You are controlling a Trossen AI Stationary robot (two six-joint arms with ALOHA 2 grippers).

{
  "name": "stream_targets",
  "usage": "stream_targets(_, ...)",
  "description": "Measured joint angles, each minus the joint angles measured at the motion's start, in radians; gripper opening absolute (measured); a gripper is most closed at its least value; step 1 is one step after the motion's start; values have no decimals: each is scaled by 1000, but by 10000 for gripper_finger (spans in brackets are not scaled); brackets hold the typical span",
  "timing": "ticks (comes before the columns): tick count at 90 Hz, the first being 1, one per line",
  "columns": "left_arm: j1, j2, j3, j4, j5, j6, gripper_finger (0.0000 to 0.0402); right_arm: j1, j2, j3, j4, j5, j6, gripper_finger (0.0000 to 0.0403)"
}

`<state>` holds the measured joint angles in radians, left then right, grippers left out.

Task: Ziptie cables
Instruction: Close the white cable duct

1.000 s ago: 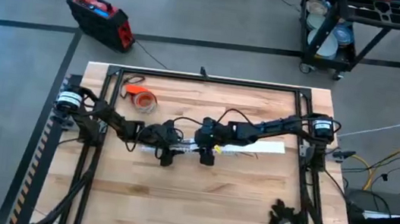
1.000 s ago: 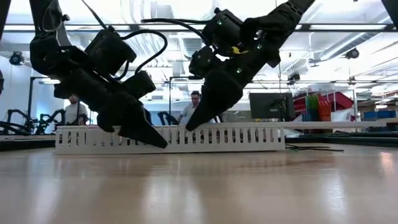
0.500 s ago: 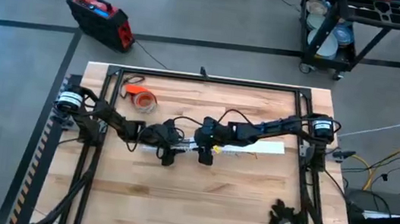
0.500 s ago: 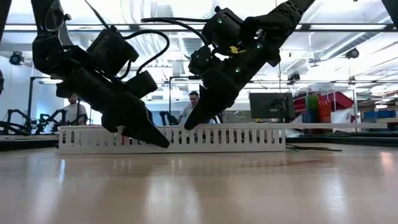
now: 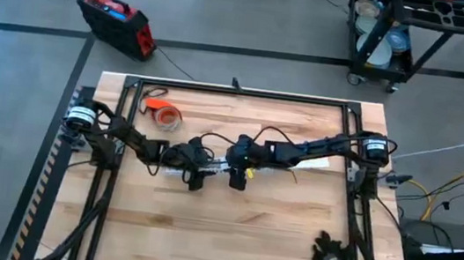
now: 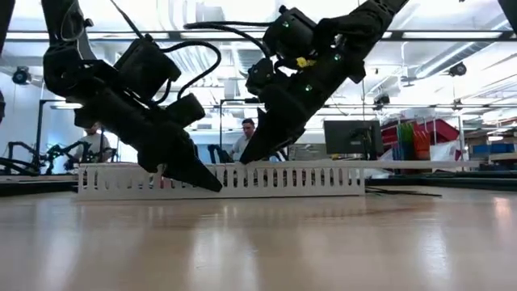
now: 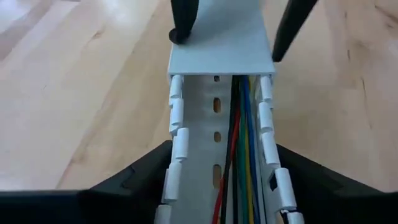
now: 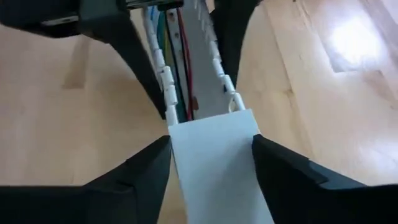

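We log thin green, blue, red and dark cables [image 7: 241, 155] lengthwise in the white slotted channel [image 7: 205, 143]; left gripper [image 7: 221, 186] straddles that channel and right gripper [image 8: 211, 152] clamps its white cover

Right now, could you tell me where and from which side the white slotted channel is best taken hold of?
Probably across its two side walls, from above: the white slotted channel lies flat and long on the table, narrow enough to straddle, as the left claw does; the right claw holds the cover. Stay outside the walls, since the cables run inside its open top.
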<state>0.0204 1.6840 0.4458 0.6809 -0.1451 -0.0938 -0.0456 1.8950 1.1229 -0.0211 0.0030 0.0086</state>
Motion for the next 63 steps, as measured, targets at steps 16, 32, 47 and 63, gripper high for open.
stream_targets(16, -1, -2, 1, -12, 11, 4, 223, 2, 0, -2, -7, -23, -81, 192)
stream_targets(32, -1, -3, 2, -23, 14, 0, 221, -7, -17, 0, -29, -38, -169, 215)
stream_targets(47, -1, 17, 2, -12, 13, -28, 225, -43, -27, -13, -27, -94, -208, 261)
stream_targets(63, -1, 36, 2, 8, 14, -32, 220, -59, -29, -60, 72, -141, -209, 301)
